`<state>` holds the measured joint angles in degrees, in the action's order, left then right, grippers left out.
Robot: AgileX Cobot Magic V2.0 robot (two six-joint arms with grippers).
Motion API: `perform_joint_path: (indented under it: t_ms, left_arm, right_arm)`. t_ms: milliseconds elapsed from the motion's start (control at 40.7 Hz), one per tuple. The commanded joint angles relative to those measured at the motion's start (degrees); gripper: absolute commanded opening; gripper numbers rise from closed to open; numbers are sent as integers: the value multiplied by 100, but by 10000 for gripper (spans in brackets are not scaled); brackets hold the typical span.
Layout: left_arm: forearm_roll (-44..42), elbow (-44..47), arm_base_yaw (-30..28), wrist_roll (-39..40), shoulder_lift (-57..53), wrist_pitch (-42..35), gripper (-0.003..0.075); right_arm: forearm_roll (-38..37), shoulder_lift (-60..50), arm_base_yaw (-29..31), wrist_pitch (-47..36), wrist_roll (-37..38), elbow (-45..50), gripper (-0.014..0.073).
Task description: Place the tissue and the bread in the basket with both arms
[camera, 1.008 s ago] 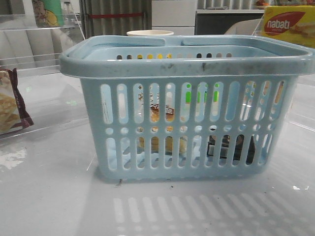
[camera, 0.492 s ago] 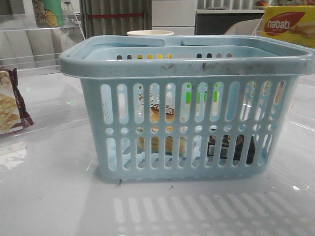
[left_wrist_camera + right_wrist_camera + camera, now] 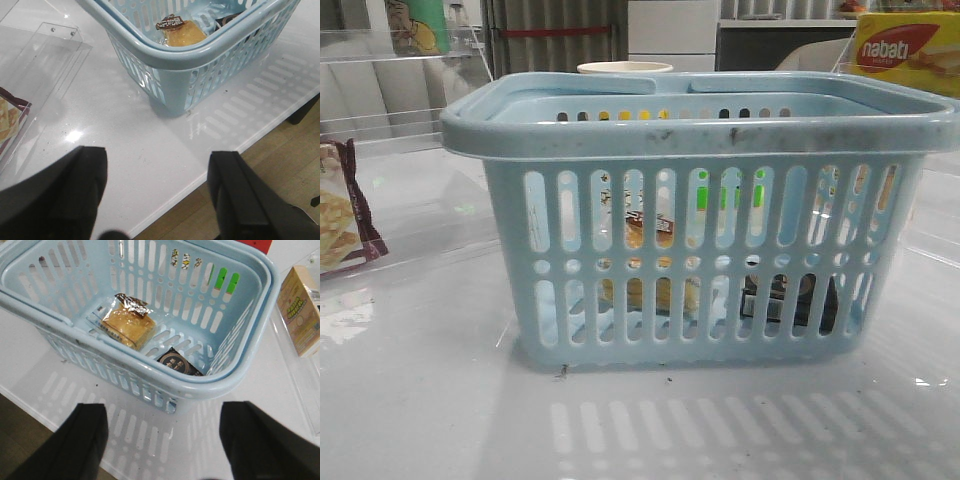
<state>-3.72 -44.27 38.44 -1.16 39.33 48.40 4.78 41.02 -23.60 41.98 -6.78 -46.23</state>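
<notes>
The light-blue basket (image 3: 700,140) stands in the middle of the white table; it also shows in the left wrist view (image 3: 190,55) and the right wrist view (image 3: 240,375). The bread (image 3: 129,325) lies on the basket floor, seen through the slots in the front view (image 3: 650,290) and over the rim in the left wrist view (image 3: 182,34). The tissue (image 3: 179,362) lies beside it inside the basket, dark behind the slots (image 3: 785,298). My left gripper (image 3: 157,192) is open and empty above the table's front edge. My right gripper (image 3: 162,437) is open and empty in front of the basket.
A maroon-edged cracker packet (image 3: 342,215) lies at the left in a clear tray (image 3: 50,65). A yellow nabati box (image 3: 908,52) stands at the back right. A tan box (image 3: 300,310) lies right of the basket. A cup (image 3: 625,68) stands behind it.
</notes>
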Motion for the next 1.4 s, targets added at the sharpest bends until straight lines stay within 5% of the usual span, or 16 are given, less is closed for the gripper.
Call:
perform_joint_path:
  t_ms: [0,98,246,565,664,1229,1376]
  left_arm:
    - [-17,-144,38,80,14,-450,487]
    - [-17,-144,38,80,14,-450,478]
    - [-17,-144,38,80,14,-450,365]
    - [-17,-144,38,80,14,-450,99]
    - [-17,-144,38,80,14,-450,91]
    - [12,-118,47,80,-89,-450,91]
    - [-238,79,-491,116,-499,-830,91]
  right_arm:
    - [-69,-247,-1,-196,-29,-63,571]
    - [-69,-462,-1,-84,-27,77,571]
    - [-69,-599,-1,90,-27,273,525]
    - [-69,-599,-1,274,-27,305,123]
    - [-69,-599,-1,293,-27,305,55]
    - [-63,-599,-1,532,-18,305,57]
    - [-63,-599,-1,540,-18,305,57]
